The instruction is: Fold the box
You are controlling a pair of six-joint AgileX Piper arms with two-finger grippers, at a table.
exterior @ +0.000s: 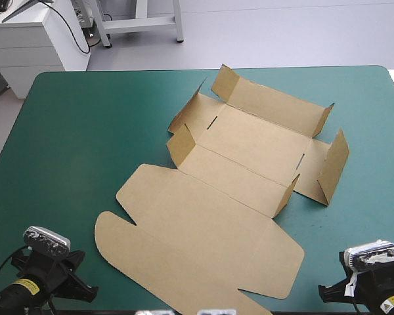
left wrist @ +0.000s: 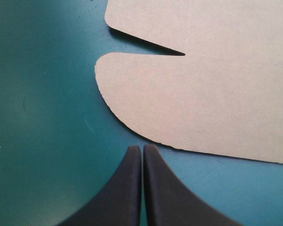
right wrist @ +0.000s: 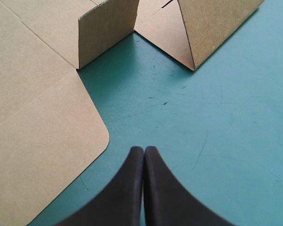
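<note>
Two tools sit at the near edge of the desk (exterior: 85,131), both clenched on nothing. The box (exterior: 230,197) lies as a cut brown sheet across the middle of the teal-green cover, reaching toward the right side. Its far half has narrow walls and end flaps (exterior: 333,164) standing up around a flat base. Its near half, the lid panel (exterior: 203,243), lies flat on the cover. The left tool (left wrist: 142,148) has its black fingers pressed together in a point over bare cover, just short of the edge of a rounded tab (left wrist: 179,103). The right tool (right wrist: 144,149), fingers likewise together, is over bare cover just beside the lid's rounded corner, with two raised flaps ahead of it.
</note>
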